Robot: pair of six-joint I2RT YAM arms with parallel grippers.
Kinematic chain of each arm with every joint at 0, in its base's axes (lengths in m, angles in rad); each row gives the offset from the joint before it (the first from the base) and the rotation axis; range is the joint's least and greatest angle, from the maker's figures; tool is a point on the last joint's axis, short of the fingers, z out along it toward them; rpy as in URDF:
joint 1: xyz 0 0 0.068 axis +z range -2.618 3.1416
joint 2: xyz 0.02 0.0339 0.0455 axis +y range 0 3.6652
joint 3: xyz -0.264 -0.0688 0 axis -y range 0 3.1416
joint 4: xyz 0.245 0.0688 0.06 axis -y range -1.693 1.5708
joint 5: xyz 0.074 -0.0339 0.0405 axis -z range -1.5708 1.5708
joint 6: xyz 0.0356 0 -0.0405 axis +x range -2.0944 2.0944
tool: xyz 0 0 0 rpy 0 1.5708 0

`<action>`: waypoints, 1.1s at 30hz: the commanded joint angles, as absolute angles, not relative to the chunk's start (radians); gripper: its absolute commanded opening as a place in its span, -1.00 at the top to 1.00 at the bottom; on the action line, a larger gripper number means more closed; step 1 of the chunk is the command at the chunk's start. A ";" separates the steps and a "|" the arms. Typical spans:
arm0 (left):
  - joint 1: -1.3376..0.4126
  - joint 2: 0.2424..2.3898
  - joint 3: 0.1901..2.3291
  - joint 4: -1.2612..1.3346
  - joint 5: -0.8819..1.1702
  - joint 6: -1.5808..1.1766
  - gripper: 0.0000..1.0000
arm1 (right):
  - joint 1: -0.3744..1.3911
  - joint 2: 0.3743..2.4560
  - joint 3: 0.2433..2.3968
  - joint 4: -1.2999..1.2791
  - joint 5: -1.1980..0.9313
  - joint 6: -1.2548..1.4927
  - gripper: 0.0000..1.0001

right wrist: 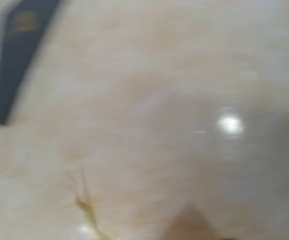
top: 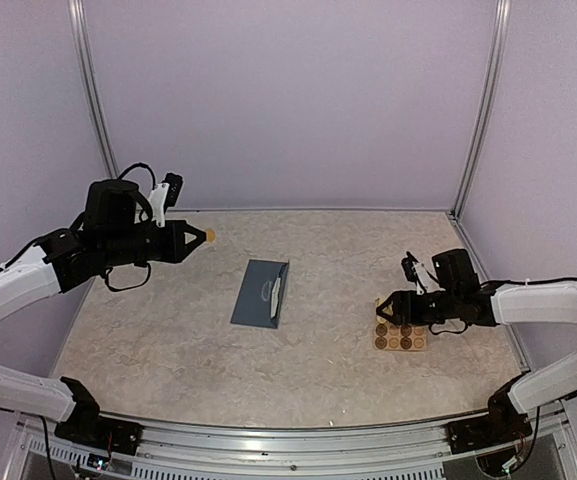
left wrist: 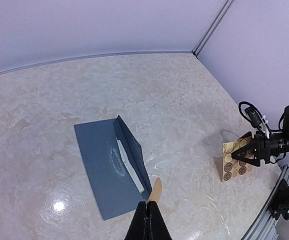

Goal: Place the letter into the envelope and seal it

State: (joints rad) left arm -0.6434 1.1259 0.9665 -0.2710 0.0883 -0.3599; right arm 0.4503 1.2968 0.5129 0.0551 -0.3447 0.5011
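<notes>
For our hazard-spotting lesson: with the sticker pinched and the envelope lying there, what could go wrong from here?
The flap of the envelope stands half raised over the letter, so the sticker may seal nothing. The left claw pinches the sticker by its edge; it might cling to the claw.

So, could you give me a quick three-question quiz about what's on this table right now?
1. True or false: the envelope is already sealed with a sticker.
2. What does the left end effector pinch? A) a round tan sticker B) the letter C) nothing
3. Fill in: the white thing showing inside the envelope is the ___.
Key: 1 false, nothing is stuck on it; 2 A; 3 letter.
</notes>
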 commanded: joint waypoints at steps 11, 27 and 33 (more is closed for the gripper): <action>-0.410 1.011 0.872 -0.180 0.137 -0.196 1.00 | 0.440 1.236 0.745 -0.283 0.012 0.378 -0.94; -0.588 0.943 0.829 -0.076 0.289 -0.310 1.00 | 0.510 0.968 0.610 0.062 -0.888 0.499 -0.99; -0.877 0.918 0.725 0.154 0.188 -0.432 1.00 | 0.603 0.909 0.598 0.154 -0.866 0.570 -0.93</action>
